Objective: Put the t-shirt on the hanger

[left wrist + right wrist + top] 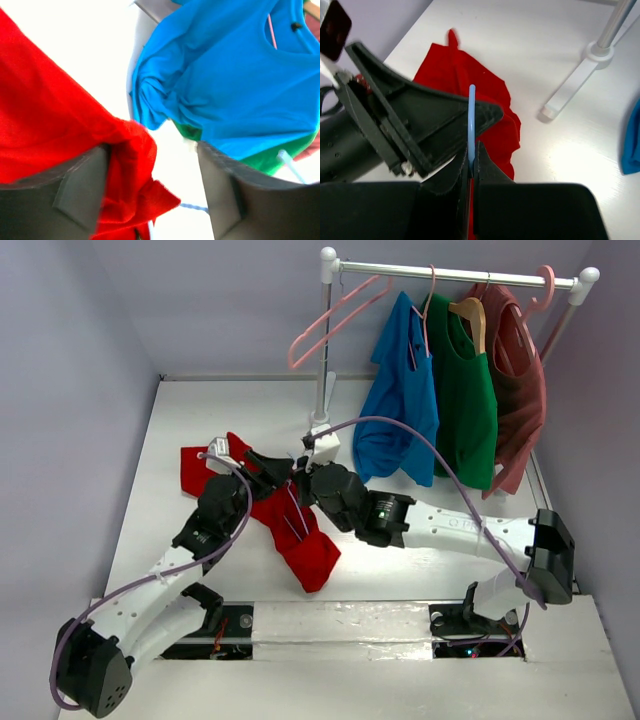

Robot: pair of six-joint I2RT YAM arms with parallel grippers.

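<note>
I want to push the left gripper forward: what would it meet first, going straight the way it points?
Likely the blue shirt hanging ahead, at its bunched sleeve; depth is unclear. The t-shirt lies against one finger of the left gripper.

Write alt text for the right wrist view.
The right claw is shut on a thin light-blue hanger that sticks straight up out of it. The black left claw reaches in from the left, close beside the hanger. Behind them a red t-shirt lies crumpled on the white table.
</note>
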